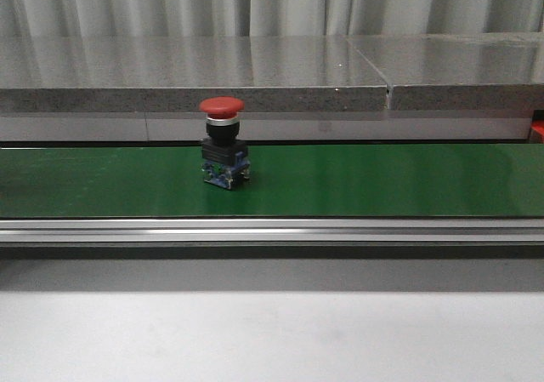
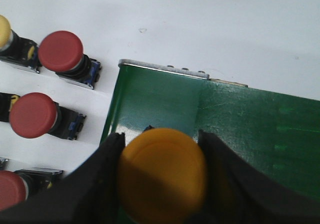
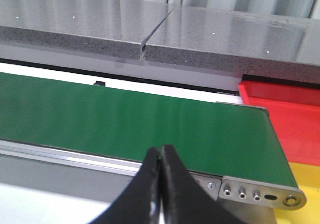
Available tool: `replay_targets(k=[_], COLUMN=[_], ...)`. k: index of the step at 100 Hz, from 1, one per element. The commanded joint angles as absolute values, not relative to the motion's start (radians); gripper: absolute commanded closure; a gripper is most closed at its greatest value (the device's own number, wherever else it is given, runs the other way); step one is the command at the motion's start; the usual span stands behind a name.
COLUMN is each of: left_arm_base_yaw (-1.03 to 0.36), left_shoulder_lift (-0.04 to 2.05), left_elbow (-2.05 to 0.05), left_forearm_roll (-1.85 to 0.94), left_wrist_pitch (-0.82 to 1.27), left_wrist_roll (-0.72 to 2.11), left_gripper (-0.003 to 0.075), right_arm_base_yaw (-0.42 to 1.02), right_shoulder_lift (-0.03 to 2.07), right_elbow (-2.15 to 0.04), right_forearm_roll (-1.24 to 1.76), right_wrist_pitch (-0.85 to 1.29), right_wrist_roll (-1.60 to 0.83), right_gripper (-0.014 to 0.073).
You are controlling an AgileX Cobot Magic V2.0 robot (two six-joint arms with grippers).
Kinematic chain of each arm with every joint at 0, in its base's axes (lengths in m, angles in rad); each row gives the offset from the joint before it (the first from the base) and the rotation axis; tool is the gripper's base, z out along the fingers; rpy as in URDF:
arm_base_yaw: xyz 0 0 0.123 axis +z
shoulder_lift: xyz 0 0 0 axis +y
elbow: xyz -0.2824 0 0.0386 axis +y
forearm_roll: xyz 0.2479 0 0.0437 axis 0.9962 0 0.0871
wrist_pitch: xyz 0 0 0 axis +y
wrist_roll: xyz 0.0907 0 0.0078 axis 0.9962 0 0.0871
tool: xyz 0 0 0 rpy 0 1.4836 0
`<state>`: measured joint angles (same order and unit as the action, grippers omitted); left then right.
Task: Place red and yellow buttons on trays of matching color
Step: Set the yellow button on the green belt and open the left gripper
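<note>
Red mushroom-head buttons: we count one (image 1: 223, 144) upright on the green conveyor belt (image 1: 382, 178), three beside its end; left gripper (image 2: 162, 176) clamps one yellow mushroom-head button (image 2: 162, 174); right gripper (image 3: 160, 156) fingers pressed together.

The green belt (image 1: 382, 178) looks smooth with a dull sheen, edged by a brushed metal rail (image 1: 272, 230). Behind it, speckled grey stone slabs (image 1: 187, 76) shine glossily. The red button's (image 1: 222, 105) cap is matt plastic.

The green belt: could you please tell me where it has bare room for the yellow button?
The green belt is bare either side of the red button. The white table beside its end is crowded with spare buttons. The left gripper holds the yellow button.
</note>
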<state>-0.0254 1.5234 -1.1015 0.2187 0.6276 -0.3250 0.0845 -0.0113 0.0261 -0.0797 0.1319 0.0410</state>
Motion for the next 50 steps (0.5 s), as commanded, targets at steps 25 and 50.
replay_targets(k=[25,50], left_arm_base_yaw=[-0.037,-0.037], left_shoulder_lift=[1.549,1.549], left_elbow=[-1.137,-1.137], left_forearm_roll=[0.216,0.185], left_wrist_pitch=[0.615,0.598], left_wrist_roll=[-0.315,-0.276], left_gripper=[0.0668,0.0246], right_arm_base_yaw=[0.088,0.088], right_shoulder_lift=[-0.024,-0.024], right_elbow=[0.017,0.017], right_forearm_roll=[-0.090,-0.090], right_wrist_pitch=[0.043,0.043], right_wrist_roll=[0.037,0.037], right_gripper=[0.0662,0.0662])
